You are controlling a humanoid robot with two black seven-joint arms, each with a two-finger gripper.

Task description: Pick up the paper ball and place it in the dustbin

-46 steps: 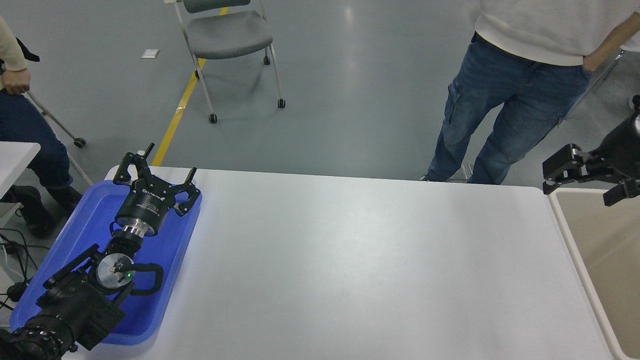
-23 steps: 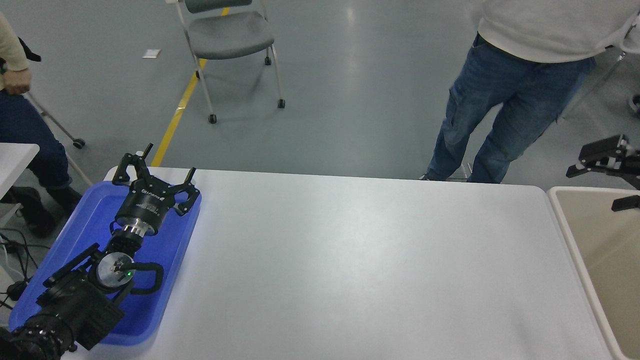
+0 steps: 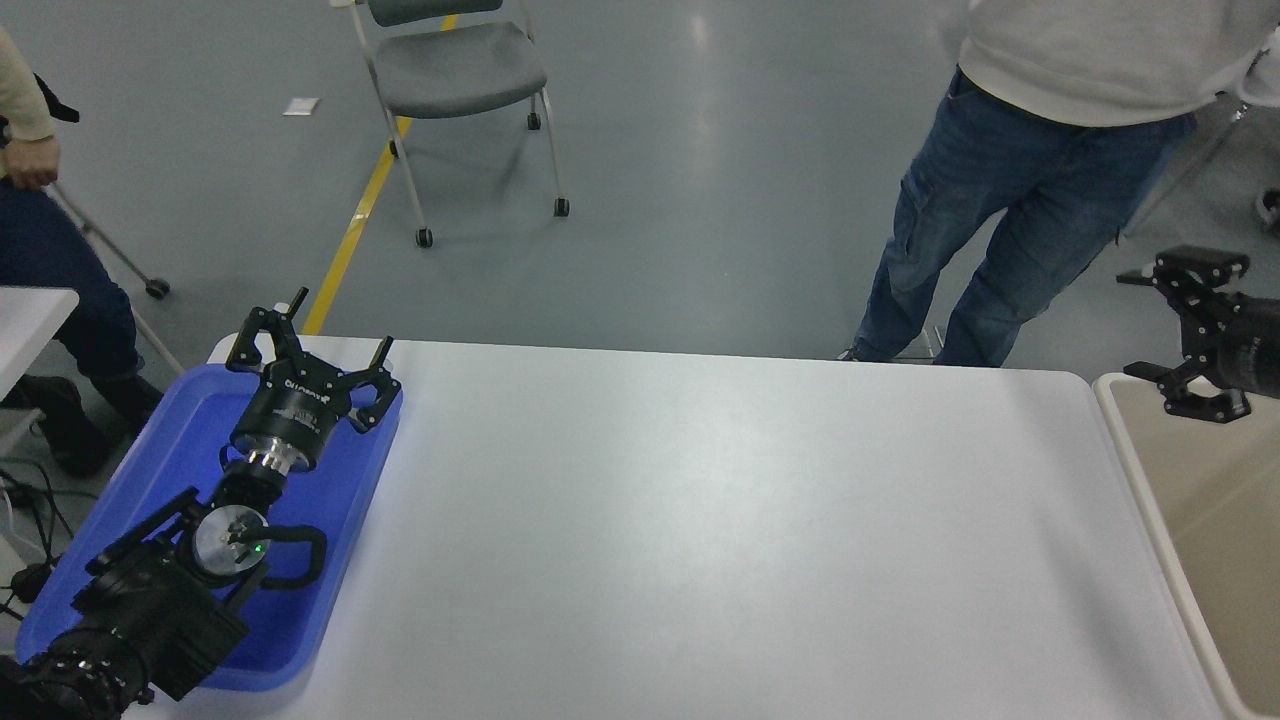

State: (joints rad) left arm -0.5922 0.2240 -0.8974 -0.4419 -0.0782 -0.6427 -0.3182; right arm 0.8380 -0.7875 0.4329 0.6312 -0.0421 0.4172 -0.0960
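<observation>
The large beige rectangular plastic dustbin (image 3: 1215, 520) beside the white worktop (image 3: 700, 520) shows only bare floor; the paper ball is not visible. Above its far rim the right pincer (image 3: 1190, 335) hangs spread, grasping nothing. Left pincer (image 3: 305, 345) rests released over the flat blue tray (image 3: 150, 480)

left gripper (image 3: 312, 352) lettering: white print across the black body just behind the fingers, right way up from this view, too small and blurred to read in full
left arm indicator: small green light lit on the round silver wrist joint (image 3: 228, 538), no characters on it
floor marking: yellow line (image 3: 362, 205) running along the grey floor past the chair, no words
paper scrap (image 3: 300, 106) on floor: white, nothing legible
right gripper (image 3: 1190, 330): no readable print
dustbin (image 3: 1150, 480): no label seen
</observation>
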